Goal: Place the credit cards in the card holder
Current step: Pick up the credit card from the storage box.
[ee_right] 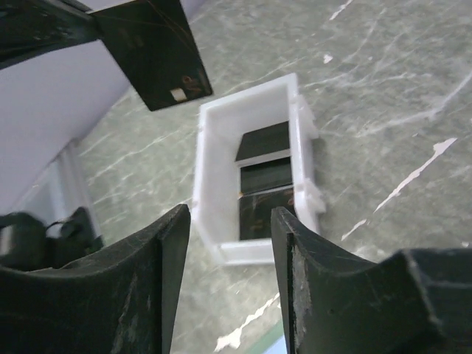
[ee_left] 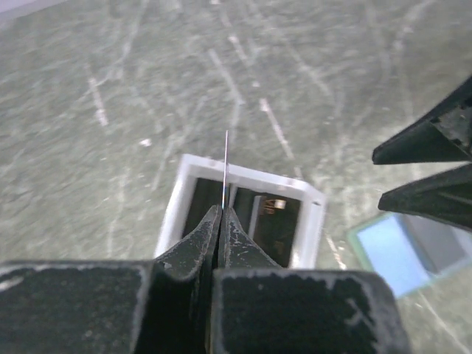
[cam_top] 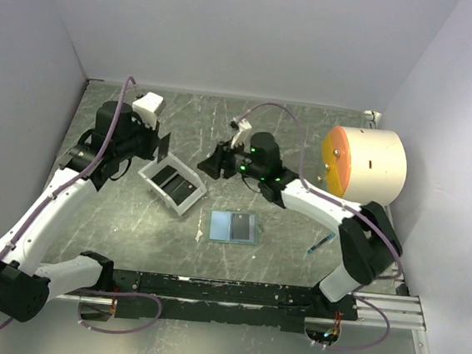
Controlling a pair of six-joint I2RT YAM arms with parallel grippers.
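Overhead, a grey-green marbled table (cam_top: pixel 306 142) is filling the view, and a big cream drum (cam_top: pixel 371 163) with an orange face is resting at its right side. Two white-and-black arms are reaching in from the near edge.

The left hand (ee_left: pixel 222 214) is pinching one dark credit card (ee_right: pixel 158 51) by its edge, fingers shut tight on it. It is holding the card in the air above a shallow white tray (ee_right: pixel 210 169). The right hand (ee_right: pixel 230 214) is hovering near that tray, fingers spread apart and nothing between them.

The card holder (cam_top: pixel 233 225) is lying open and flat near the middle of the table, pale blue inside showing, apart from both hands. Its right half is looking greyer; whether that is a pocket or a card cannot be told.

Most of the task is looking undone: about three more dark credit cards (ee_right: pixel 265 177) are waiting in the tray. No brand or writing is readable, and the lifted card is showing only a small pale patch.
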